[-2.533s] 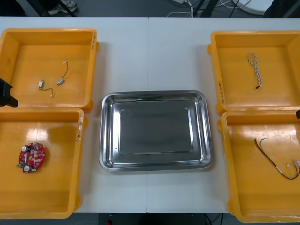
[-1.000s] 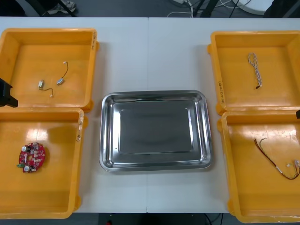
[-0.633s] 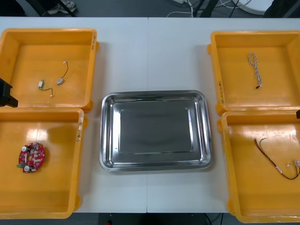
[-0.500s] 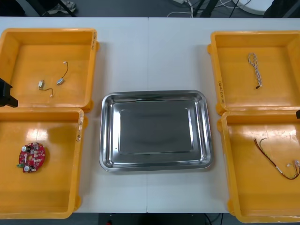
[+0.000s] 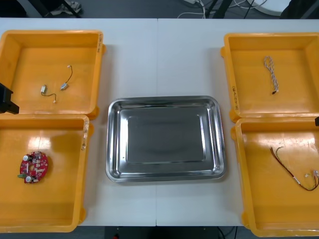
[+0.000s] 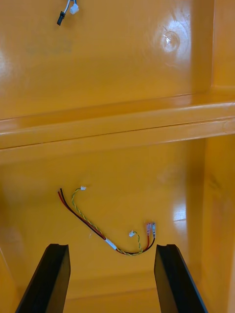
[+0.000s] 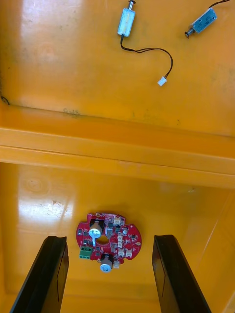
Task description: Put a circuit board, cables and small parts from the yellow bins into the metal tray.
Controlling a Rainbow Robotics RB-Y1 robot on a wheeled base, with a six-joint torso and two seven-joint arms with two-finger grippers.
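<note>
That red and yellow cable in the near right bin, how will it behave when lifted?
Probably floppy: the red and yellow cable lies in loose curves, so its ends would likely droop. It looks thin and light, so a nudge may slide it across the glossy yellow bin floor. Its small end connectors might snag.

Shiny metal tray [image 5: 164, 102], glossy bins [image 5: 52, 35]
</note>
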